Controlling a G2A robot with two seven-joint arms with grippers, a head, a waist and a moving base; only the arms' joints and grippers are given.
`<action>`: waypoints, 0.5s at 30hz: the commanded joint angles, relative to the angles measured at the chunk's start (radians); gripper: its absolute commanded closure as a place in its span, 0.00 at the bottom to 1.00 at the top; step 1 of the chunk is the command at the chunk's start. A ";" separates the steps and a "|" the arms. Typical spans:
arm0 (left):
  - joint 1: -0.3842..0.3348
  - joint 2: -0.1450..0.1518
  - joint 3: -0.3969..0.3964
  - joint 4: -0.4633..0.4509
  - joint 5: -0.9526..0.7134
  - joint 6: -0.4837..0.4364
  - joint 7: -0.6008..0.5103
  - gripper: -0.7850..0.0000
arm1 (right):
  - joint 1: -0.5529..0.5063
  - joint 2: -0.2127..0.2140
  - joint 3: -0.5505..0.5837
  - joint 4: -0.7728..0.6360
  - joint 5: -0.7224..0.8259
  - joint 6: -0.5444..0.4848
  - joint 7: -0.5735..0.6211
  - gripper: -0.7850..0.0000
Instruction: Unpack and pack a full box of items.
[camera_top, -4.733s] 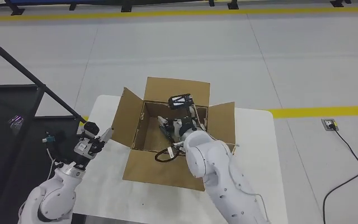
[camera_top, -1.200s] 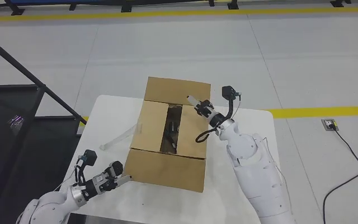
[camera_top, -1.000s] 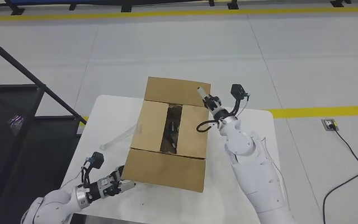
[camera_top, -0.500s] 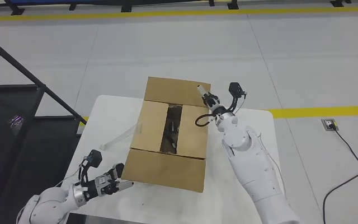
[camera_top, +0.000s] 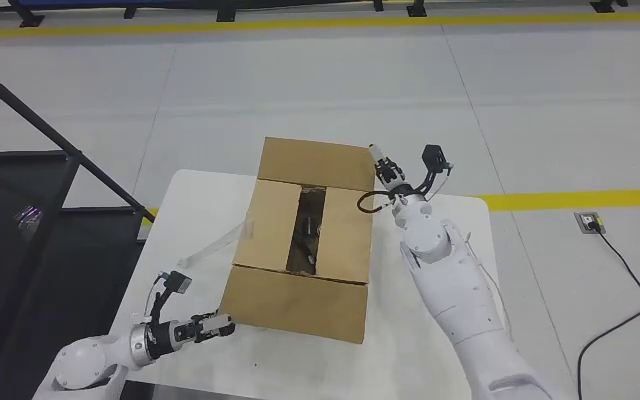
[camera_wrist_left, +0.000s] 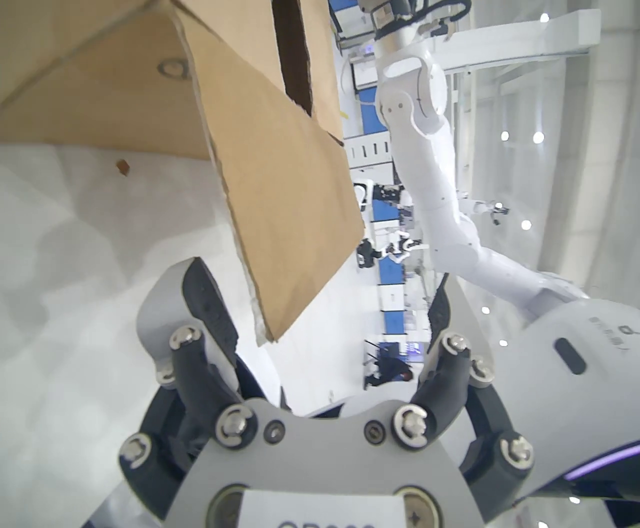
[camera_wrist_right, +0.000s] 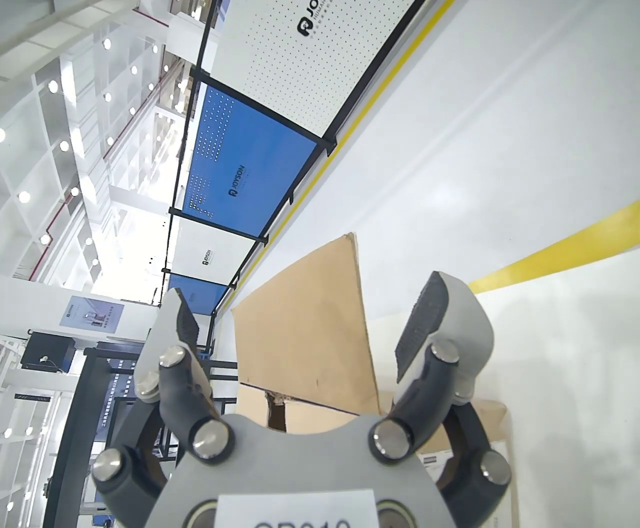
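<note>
Left gripper sits low over the table at the near left corner of the cardboard box. Its fingers are spread wide and clamp nothing. In the left wrist view, the free corner of the near flap hangs in the gap between those 2 fingers, closer to 1 of them. Whether that pad touches the cardboard cannot be told. The box stands in the middle of the table. Its 2 side flaps are folded in over the top, leaving a dark slot between them, and through that slot dark items show inside. The near flap juts out and down from the front edge, while the far flap is not folded in and tilts away from the opening. The right gripper is raised just beside the far right corner of the box, near the far flap's end. Its fingers also stand wide apart and are empty. In the right wrist view the far flap shows in the space between them, set farther off and not touching them. A thin pale strip lies on the table to the left of the box.
</note>
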 joint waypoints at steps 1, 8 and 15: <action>-0.013 0.001 0.009 0.018 -0.030 0.020 -0.020 0.00 | 0.025 0.000 0.004 0.056 0.014 -0.028 0.013 0.00; -0.039 0.002 0.047 0.035 -0.120 0.027 -0.026 0.00 | 0.117 -0.007 0.011 0.236 0.089 -0.139 0.123 0.00; -0.027 0.008 0.043 -0.021 -0.138 -0.019 0.019 0.00 | 0.163 -0.001 0.042 0.336 0.179 -0.281 0.248 0.00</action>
